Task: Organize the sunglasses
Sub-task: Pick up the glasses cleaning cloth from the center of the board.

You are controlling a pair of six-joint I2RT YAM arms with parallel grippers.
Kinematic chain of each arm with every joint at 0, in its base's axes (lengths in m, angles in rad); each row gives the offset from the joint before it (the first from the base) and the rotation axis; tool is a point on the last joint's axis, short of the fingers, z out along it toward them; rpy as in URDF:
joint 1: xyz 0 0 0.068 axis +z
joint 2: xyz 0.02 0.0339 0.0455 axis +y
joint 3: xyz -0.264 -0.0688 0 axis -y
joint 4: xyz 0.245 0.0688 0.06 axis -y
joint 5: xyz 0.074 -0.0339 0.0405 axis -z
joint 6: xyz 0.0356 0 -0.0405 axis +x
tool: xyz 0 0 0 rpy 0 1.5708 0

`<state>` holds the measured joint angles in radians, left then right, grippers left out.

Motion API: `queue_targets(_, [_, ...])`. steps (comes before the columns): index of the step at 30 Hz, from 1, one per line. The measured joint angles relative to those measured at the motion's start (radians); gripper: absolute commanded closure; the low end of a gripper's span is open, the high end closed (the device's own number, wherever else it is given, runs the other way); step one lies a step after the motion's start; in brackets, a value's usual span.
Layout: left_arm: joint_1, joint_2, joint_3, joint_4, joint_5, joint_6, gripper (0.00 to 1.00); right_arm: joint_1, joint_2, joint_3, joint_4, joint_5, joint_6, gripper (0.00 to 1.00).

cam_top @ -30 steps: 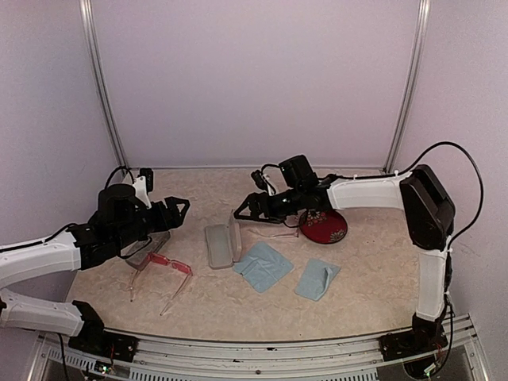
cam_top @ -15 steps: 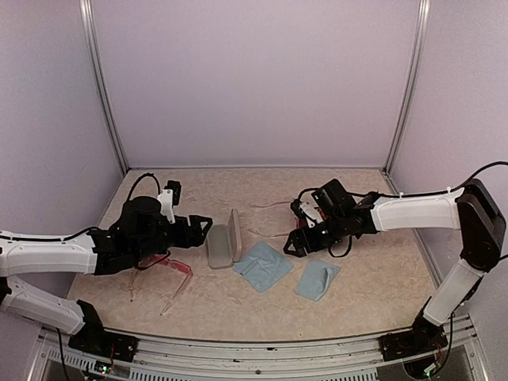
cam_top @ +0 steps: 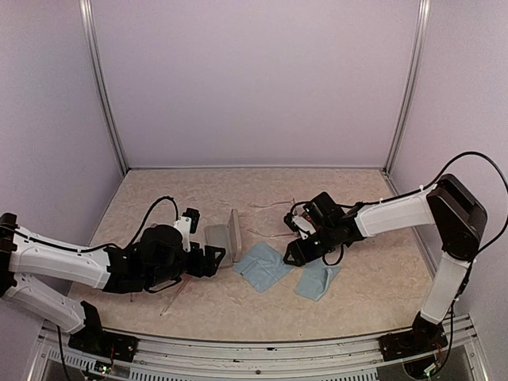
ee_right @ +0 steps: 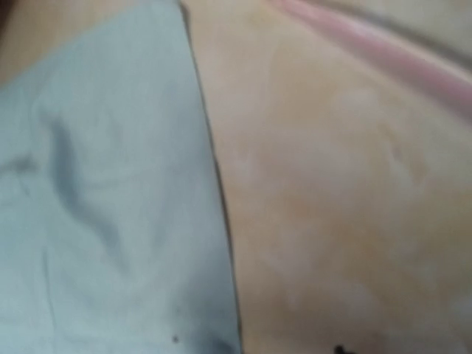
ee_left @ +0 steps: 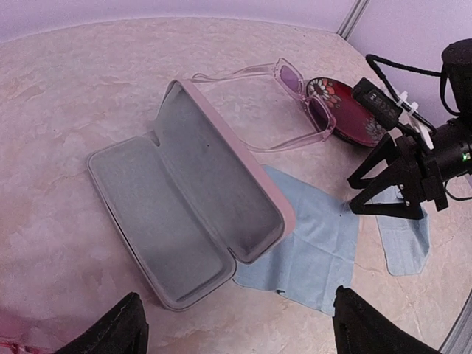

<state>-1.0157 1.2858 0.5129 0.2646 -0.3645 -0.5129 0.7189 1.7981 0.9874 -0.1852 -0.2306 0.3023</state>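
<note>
The pale clear-pink sunglasses (ee_left: 295, 94) lie open to the right of the open grey-lined pink case (ee_left: 184, 206), also seen from above (cam_top: 274, 225). The red-pink sunglasses are mostly hidden under my left arm; one slim arm shows (cam_top: 173, 296) and a pink bit shows at the left wrist view's corner (ee_left: 10, 344). My left gripper (cam_top: 209, 260) is open and empty, low over the table just in front of the case (cam_top: 224, 242). My right gripper (cam_top: 292, 252) is open and empty, tips down at the edge of the larger blue cloth (ee_left: 317, 236).
A second, folded blue cloth (cam_top: 317, 279) lies right of the first. A round dark-red patterned case (ee_left: 346, 114) sits behind the right gripper. The right wrist view is blurred, showing cloth (ee_right: 96, 206) and bare table. Walls enclose the table on three sides.
My left arm has reached right and forward, covering the red-pink sunglasses, up to the case. My right gripper left the pale sunglasses, swung right, then came down by the cloths.
</note>
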Motion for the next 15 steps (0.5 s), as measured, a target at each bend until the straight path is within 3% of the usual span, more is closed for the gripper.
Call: queue_targets(15, [-0.091,-0.011,-0.037,0.004,-0.101,-0.050,0.15,0.119,0.021,0.010,0.006,0.101,-0.012,0.65])
